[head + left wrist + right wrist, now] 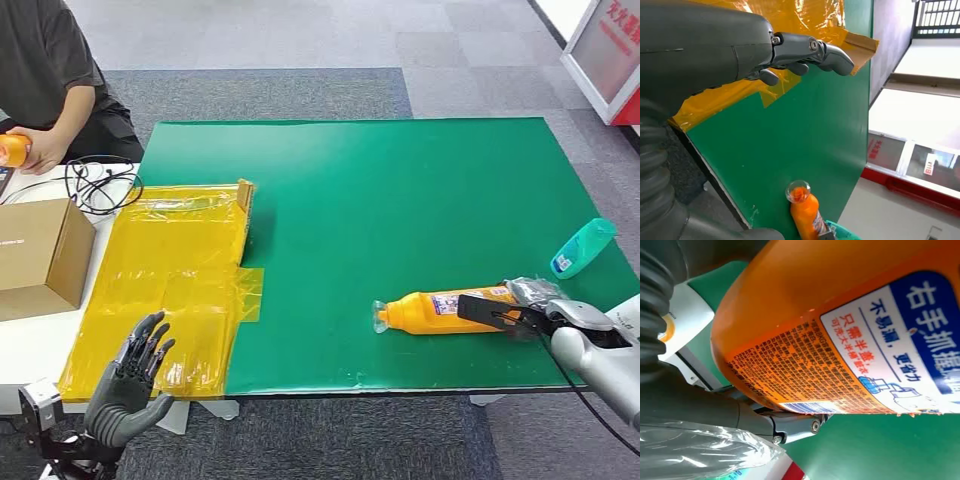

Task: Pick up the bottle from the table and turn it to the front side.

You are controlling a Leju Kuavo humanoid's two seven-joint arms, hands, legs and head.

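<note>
green matting covered your table, yellow film taped over its left part. you had one orange bottle lying on its side near the front edge — clear cap, printed label upward. your right hand gripped its base; your left hand hovered, fingers spread. one teal bottle lay well right.

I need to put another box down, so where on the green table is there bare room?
The widest bare patch is the green mat between the yellow sheet and the teal bottle, beyond the orange bottle. The near right edge is crowded: the right robot hand is at the orange bottle.
</note>
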